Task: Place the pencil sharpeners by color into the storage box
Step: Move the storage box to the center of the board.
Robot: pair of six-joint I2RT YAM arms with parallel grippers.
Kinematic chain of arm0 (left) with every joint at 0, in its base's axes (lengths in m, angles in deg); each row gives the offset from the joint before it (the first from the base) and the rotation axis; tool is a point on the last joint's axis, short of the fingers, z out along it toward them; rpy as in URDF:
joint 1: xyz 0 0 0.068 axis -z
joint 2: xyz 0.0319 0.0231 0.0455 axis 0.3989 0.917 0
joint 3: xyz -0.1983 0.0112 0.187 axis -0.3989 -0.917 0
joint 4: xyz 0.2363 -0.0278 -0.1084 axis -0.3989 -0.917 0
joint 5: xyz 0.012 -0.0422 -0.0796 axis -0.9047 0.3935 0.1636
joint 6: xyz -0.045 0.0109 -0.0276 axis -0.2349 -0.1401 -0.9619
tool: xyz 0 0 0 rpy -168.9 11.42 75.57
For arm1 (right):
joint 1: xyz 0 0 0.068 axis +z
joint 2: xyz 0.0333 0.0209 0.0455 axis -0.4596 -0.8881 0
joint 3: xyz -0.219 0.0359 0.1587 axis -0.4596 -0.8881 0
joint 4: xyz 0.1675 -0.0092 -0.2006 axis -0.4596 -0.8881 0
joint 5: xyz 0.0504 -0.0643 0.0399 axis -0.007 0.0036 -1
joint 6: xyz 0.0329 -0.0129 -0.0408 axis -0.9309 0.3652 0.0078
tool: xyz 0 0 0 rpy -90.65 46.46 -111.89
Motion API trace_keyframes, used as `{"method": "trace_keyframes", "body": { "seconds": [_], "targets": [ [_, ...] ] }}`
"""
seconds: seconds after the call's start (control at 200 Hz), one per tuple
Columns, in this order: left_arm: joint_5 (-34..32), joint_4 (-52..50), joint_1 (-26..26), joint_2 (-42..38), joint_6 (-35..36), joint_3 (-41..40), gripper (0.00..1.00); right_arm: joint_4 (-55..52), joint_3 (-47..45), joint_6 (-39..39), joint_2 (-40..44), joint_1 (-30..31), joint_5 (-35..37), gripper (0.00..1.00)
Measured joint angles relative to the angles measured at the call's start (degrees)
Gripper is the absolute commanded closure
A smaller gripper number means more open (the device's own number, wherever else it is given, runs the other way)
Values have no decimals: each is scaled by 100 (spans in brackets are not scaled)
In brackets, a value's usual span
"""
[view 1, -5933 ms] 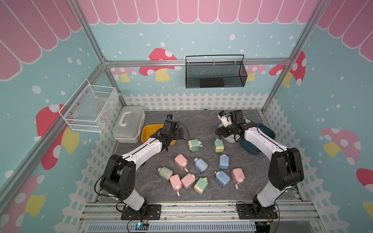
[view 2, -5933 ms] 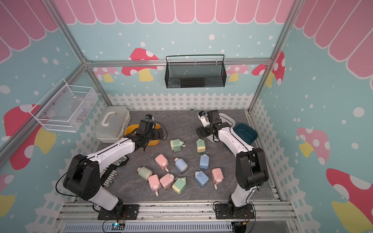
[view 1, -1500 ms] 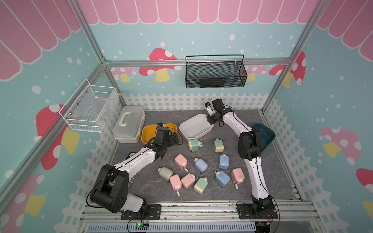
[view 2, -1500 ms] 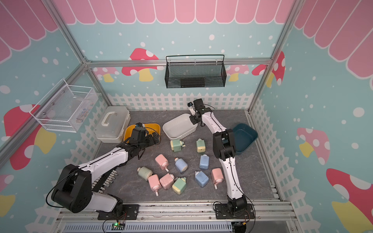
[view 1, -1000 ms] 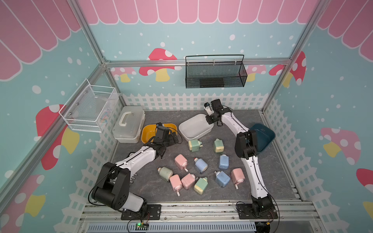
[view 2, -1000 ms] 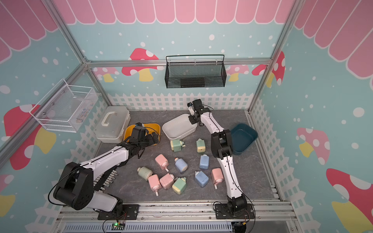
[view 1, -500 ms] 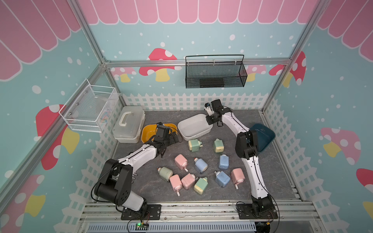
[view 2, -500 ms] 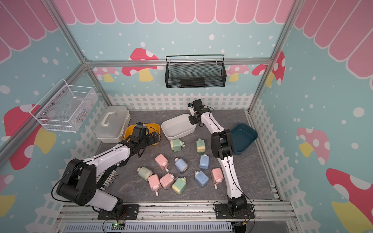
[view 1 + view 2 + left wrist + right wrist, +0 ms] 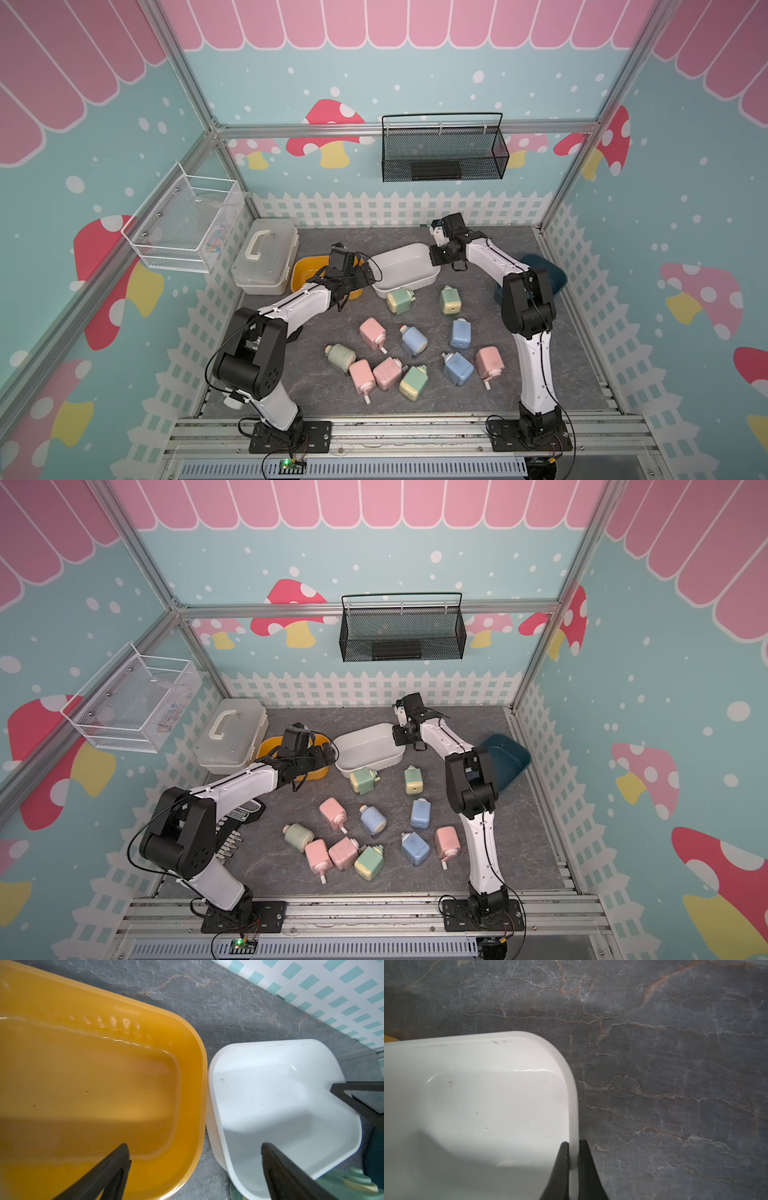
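Several pink, blue and green pencil sharpeners (image 9: 414,340) lie scattered on the grey table in both top views. One green sharpener (image 9: 353,1180) lies just in front of the white storage box (image 9: 403,266) (image 9: 488,1095). My right gripper (image 9: 573,1145) (image 9: 434,255) is shut on that box's right rim, one finger inside and one outside. My left gripper (image 9: 194,1147) (image 9: 365,274) hovers open over the seam between the yellow box (image 9: 83,1084) and the white box, holding nothing. Both boxes are empty.
A dark teal box (image 9: 557,276) leans tilted at the right fence behind my right arm. A white lidded case (image 9: 266,257) stands at the back left beside the yellow box (image 9: 305,270). A white wire basket (image 9: 187,224) and a black one (image 9: 442,153) hang on the walls.
My right gripper closed on the white box's rim and pulled it slightly toward the front, up against the yellow box. Earlier it had brought that box over from the teal one. The left gripper came down a little.
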Motion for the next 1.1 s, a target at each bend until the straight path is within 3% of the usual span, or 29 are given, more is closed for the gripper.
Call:
{"method": "trace_keyframes", "body": {
  "seconds": [0.51,0.78,0.926,1.101],
  "targets": [
    [83,-282,0,590,181,586,1,1252,-1099,-1010,350,92,24,100],
    [127,-369,0,791,214,732,1,1408,-1683,-1360,734,273,321,100],
    [149,-409,0,811,216,820,1,1335,-1871,-1473,903,343,544,90],
    [190,-409,0,824,219,909,1,1307,-2081,-1652,1056,354,826,85]
  ]
}}
